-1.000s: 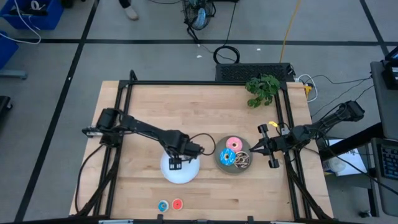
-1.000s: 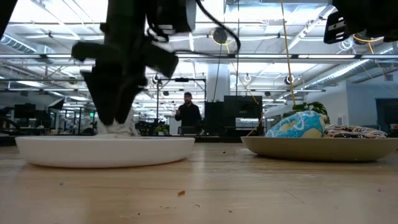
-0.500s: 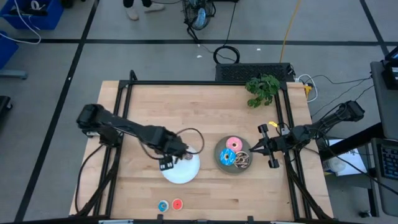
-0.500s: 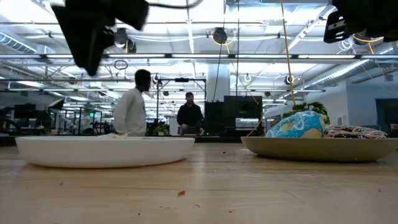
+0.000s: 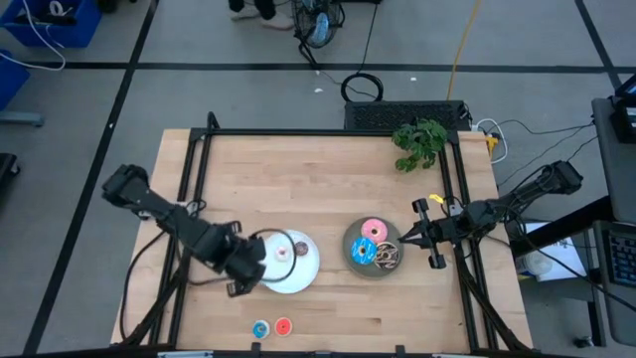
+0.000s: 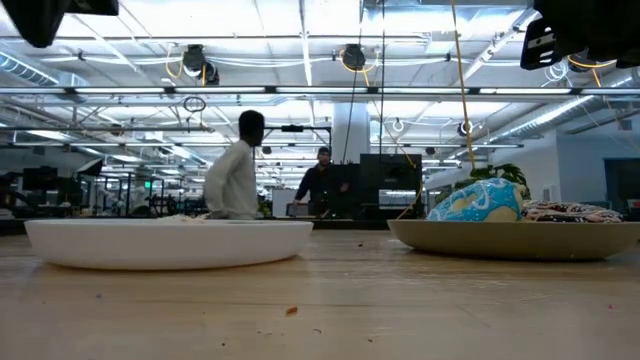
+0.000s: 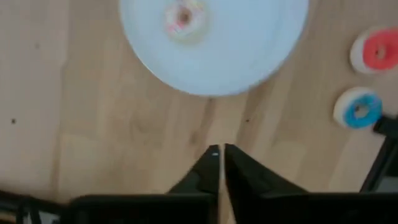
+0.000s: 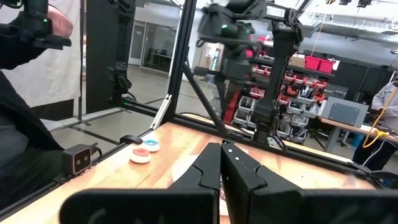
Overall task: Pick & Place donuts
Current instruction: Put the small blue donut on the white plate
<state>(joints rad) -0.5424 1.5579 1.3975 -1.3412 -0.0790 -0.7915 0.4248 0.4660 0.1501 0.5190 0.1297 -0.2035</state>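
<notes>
On the wooden table (image 5: 298, 189), seen from overhead, the left gripper (image 5: 241, 267) hung over the boards just off the 9 o'clock rim of the round white plate (image 5: 303, 270), its fingers (image 7: 208, 171) pressed together on nothing in its wrist view. A small white donut with a dark centre (image 5: 283, 251) lay beside a small dark brown one on that plate, toward its 12 o'clock side.

At 3 o'clock from the white plate sat the round grey plate (image 5: 351, 257), carrying three larger donuts: the pink donut (image 5: 375, 230) at its 12 o'clock, the blue sprinkled donut (image 5: 364, 252) at 8 o'clock and the dark brown drizzled donut (image 5: 388, 256) at 4 o'clock, packed close against one another. The right gripper (image 5: 404, 240) waited just off the grey plate's 3 o'clock rim, its fingers (image 8: 214, 168) closed and empty.

Two mini donuts lay side by side near the table's front edge, at 6 o'clock from the white plate: the blue mini donut (image 5: 260, 329) and, just beside it at 3 o'clock, the red mini donut (image 5: 283, 326).

A leafy green plant (image 5: 420, 142) stood near the far right corner of the table. Beyond the table, at table height, two people (image 6: 240, 170) stood in the room.
</notes>
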